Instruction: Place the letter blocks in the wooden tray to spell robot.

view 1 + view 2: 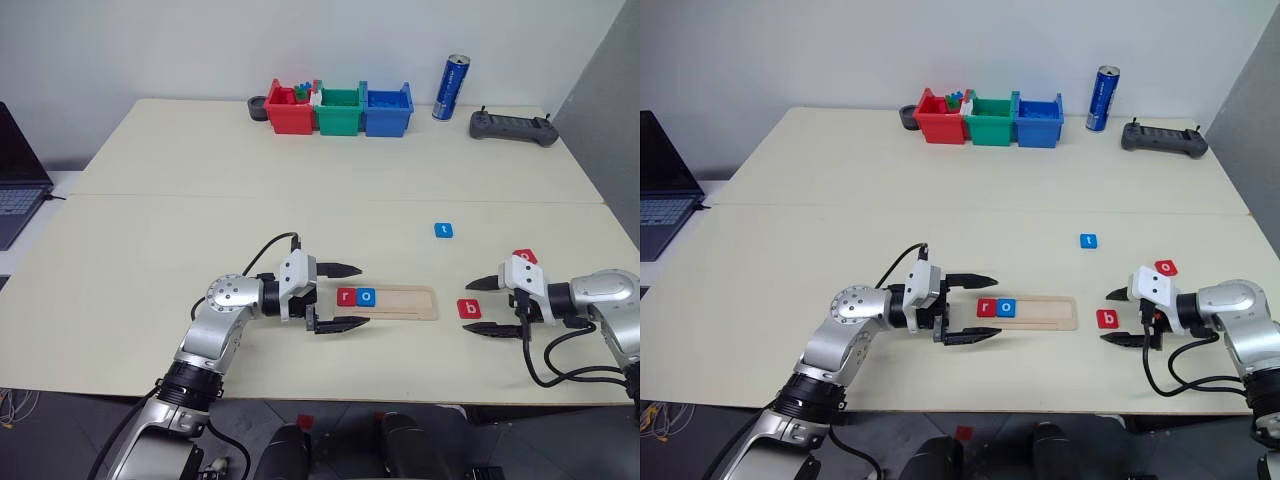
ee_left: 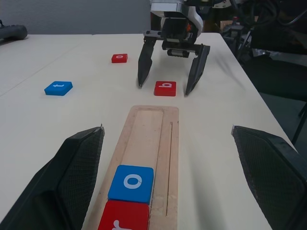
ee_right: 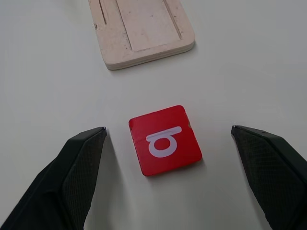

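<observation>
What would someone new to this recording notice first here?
The wooden tray near the table's front edge holds a red r block and a blue o block side by side. To its right, the open right gripper straddles the red b block.

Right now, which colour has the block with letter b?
Red, with a white letter: the b block, clearest in the right wrist view.

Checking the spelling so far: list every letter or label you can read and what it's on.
"r": red tile in the wooden tray.
"o": blue tile beside it in the tray.
"b": red tile on the table, between the right gripper's open fingers.
"t": blue tile on the table.
"o": red tile on the table.
Blue can: print too small to read.
</observation>
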Controlling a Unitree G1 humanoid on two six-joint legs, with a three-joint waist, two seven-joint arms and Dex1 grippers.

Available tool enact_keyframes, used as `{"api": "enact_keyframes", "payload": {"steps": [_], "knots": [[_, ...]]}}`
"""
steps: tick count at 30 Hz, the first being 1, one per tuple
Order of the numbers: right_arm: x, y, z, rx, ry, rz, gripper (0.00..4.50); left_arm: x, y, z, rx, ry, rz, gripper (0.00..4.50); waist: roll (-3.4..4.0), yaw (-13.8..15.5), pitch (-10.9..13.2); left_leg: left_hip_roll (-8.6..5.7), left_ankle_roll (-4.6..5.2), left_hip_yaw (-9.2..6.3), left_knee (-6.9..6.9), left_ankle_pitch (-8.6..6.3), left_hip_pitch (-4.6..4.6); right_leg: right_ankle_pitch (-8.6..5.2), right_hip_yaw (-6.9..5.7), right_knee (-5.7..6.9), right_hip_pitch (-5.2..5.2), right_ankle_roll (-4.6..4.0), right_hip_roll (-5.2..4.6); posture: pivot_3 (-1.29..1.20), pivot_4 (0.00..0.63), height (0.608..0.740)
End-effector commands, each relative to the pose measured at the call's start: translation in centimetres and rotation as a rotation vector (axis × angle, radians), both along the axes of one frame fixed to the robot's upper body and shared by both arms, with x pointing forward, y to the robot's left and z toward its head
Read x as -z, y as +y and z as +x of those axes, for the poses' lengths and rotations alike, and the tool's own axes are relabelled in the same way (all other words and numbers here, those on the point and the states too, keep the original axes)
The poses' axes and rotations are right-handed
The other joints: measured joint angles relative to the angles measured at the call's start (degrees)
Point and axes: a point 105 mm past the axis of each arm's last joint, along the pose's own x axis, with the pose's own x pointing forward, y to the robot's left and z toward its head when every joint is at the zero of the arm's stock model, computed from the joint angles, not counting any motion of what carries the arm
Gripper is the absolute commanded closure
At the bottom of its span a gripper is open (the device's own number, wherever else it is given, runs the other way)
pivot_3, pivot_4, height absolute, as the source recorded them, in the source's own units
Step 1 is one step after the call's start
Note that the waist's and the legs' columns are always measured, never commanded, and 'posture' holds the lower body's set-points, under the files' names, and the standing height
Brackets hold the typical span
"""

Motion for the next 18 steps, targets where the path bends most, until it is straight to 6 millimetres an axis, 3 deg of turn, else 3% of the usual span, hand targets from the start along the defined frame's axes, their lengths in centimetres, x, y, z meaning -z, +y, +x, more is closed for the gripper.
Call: {"api": "enact_keyframes", "payload": {"steps": [1,5,12,18], "knots": [[-0.7,0.2,0.0,-0.028,-0.02,0.001,0.05,-1.0,0.0,-0.1,0.005,-0.044,-0.008,0.0,0.0,0.0,0.0,0.0,0.0,-0.01,0.0,0.0,0.0,0.0,-0.01,0.0,0.0,0.0,0.0,0.0,0.15,0.74],[-0.5,0.2,-0.1,-0.032,-0.018,-0.003,0.58,-1.1,0.0,-0.1,0.004,-0.049,-0.006,0.0,0.0,-0.01,0.0,0.0,0.0,0.0,0.0,0.0,0.0,0.0,0.0,0.01,0.0,0.0,0.0,0.0,0.15,0.74],[-0.5,0.1,0.0,-0.033,-0.027,-0.004,3.02,-1.1,0.0,0.1,0.003,-0.054,-0.004,0.0,0.01,0.0,0.0,0.0,0.0,-0.01,0.01,0.0,0.0,0.0,-0.01,0.02,0.0,0.0,0.0,0.0,0.15,0.74],[-2.0,0.8,0.5,-0.043,-0.079,0.012,3.03,-1.1,0.1,-0.2,0.009,-0.054,-0.004,0.0,0.01,-0.02,-0.01,0.0,0.0,0.0,0.01,0.0,0.01,0.0,-0.01,0.03,0.0,0.0,0.0,0.0,0.15,0.74]]}}
